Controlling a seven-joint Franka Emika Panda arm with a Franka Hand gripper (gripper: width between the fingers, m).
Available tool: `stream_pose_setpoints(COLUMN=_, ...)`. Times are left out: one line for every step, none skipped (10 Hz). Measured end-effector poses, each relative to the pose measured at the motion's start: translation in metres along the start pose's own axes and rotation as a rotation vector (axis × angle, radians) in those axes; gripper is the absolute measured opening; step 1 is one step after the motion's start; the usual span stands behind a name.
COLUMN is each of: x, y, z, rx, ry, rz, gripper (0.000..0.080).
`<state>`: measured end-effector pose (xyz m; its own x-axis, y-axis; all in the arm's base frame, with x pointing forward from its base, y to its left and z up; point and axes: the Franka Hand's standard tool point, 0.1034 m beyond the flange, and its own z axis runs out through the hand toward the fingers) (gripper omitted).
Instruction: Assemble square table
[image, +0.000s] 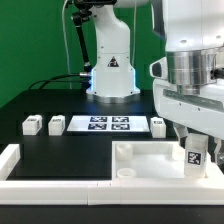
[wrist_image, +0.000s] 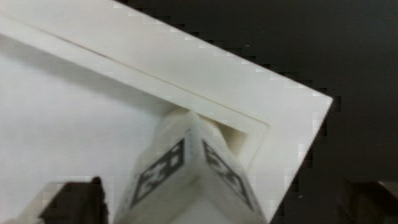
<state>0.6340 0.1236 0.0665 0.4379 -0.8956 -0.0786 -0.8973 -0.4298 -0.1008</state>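
Square table slab (image: 135, 160), one leg (image: 193, 155) standing in it, three legs (image: 31, 125) behind

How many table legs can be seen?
4: two legs beside the marker board at the exterior view's left, one at its right, one standing on the square table under the gripper.

slab (image: 150, 158): front, at the exterior view's right
upright leg (image: 194, 155): in the slab's right corner
marker board (image: 107, 124): behind the slab
loose legs (image: 31, 125): two left of the marker board, one right of it
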Motion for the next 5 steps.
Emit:
stream_pose_setpoints(x=0.0001, y=0.0001, z=0.0000, rx=0.000, ry=0.000, rz=-0.082, gripper=0.0649)
stream_pose_setpoints(x=0.0000, y=0.0001, z=0.0000, rx=-0.002, ry=0.000, rz=-0.172, gripper=0.0649)
stream_pose_setpoints(x=-0.0019, y=0.0020, z=-0.0017, rx=-0.037, ry=-0.005, rz=-0.371, gripper=0.0649)
stream_pose_setpoints(x=-0.0010, y=0.0011, z=-0.0027, rx=-0.040, ry=0.000, rz=-0.511, gripper=0.0649)
stream_pose_setpoints(x=0.0000, y=0.0015, z=-0.0022, rx=-0.045, ry=0.002, rz=-0.641, gripper=0.0649)
